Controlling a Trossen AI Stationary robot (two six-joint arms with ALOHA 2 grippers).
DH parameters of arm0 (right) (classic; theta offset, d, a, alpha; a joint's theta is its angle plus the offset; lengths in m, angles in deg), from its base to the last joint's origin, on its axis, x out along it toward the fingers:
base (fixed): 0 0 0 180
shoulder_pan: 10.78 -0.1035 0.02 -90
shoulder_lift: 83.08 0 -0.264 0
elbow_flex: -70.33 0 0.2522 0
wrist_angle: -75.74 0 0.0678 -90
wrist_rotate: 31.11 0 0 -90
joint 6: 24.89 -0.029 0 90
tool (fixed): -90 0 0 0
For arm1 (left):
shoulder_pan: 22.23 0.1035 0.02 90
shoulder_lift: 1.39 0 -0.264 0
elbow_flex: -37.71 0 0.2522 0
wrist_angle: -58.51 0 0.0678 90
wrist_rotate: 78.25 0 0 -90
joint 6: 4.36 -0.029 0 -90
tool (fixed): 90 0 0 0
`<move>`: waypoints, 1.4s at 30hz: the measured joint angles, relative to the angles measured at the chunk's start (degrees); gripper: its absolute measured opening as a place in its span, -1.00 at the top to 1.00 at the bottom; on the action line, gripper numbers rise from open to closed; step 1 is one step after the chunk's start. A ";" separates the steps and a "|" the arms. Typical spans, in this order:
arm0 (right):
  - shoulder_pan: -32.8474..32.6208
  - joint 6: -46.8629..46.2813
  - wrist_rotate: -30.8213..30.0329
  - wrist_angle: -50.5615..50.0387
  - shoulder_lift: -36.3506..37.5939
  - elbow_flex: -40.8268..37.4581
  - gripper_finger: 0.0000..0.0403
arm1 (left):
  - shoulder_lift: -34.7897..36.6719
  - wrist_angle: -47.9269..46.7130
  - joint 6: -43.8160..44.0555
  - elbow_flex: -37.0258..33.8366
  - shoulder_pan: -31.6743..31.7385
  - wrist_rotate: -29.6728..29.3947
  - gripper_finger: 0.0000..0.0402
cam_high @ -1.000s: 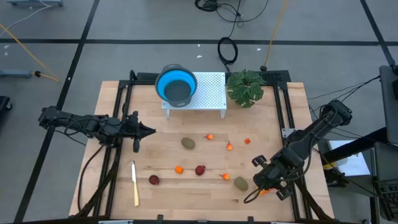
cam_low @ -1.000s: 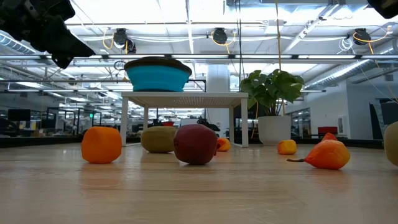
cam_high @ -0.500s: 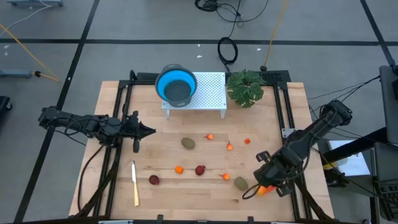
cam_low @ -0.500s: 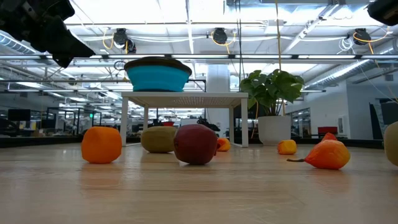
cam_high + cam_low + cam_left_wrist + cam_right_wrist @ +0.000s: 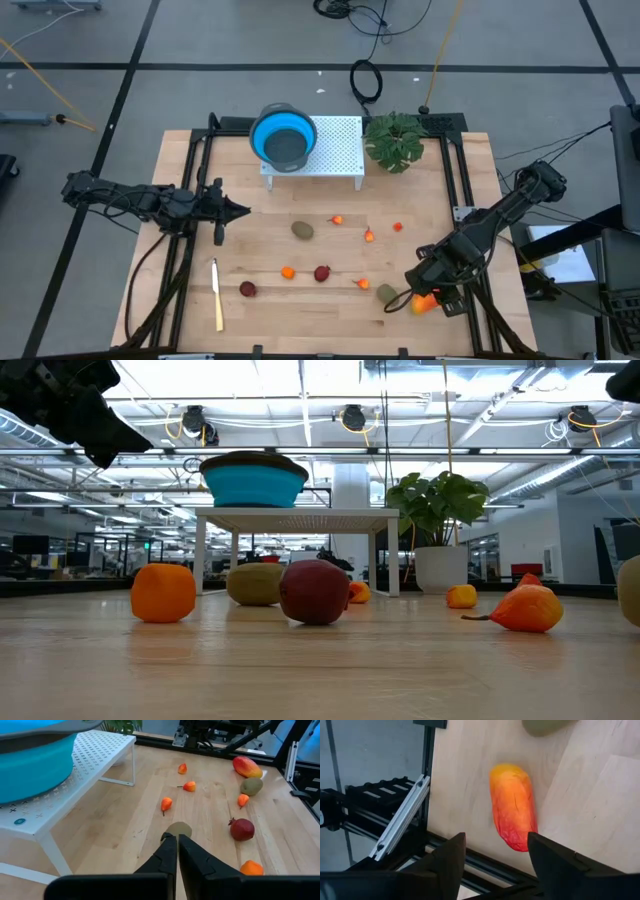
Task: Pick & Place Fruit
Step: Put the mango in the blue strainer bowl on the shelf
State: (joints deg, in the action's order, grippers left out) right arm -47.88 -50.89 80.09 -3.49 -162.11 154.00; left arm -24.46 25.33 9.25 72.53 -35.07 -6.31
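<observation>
The fruit lies scattered on the wooden table (image 5: pixel 270 250). There is an oblong red-orange-yellow piece (image 5: pixel 427 304) near the right front corner and one olive-brown oval (image 5: pixel 387 293) beside it. A second oval (image 5: pixel 302 230) sits mid-table, with dark red balls (image 5: pixel 322 273) (image 5: pixel 247 289) and tiny orange pieces (image 5: pixel 288 271) (image 5: pixel 369 236) around it. My right gripper (image 5: pixel 496 854) hovers open above the oblong piece (image 5: pixel 512 805), a finger on either side of its red end, touching nothing. My left gripper (image 5: pixel 240 211) is shut and holds nothing at the table's left, above the wood.
A blue bowl (image 5: pixel 284 137) sits on a white perforated rack (image 5: pixel 335 150) at the far edge, with a leafy plant (image 5: pixel 395 140) to its right. A cream-yellow knife (image 5: pixel 217 293) lies near the front left. The black frame rail (image 5: pixel 400 820) runs just past the oblong piece.
My right gripper has rolled at the wrist above the oblong piece, and its fingers have spread apart. More of the piece's orange end now shows beside it. The fruit has stayed where it was.
</observation>
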 joint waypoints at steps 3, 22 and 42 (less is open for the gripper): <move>0.00 0.08 -0.01 0.04 0.00 0.00 -0.06 | 0.00 -0.02 0.00 0.00 0.00 0.04 0.97; 0.00 -2.03 -0.09 0.98 0.02 -0.02 -0.08 | 0.00 -0.07 0.22 0.00 0.00 0.04 0.94; 0.00 -1.91 -1.66 0.71 0.02 -0.04 -0.76 | 0.00 -0.04 3.42 0.00 0.02 -0.50 0.96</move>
State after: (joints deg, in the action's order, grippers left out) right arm -47.88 -52.80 78.42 -2.78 -162.08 153.96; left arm -24.46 25.29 12.67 72.53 -35.05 -6.81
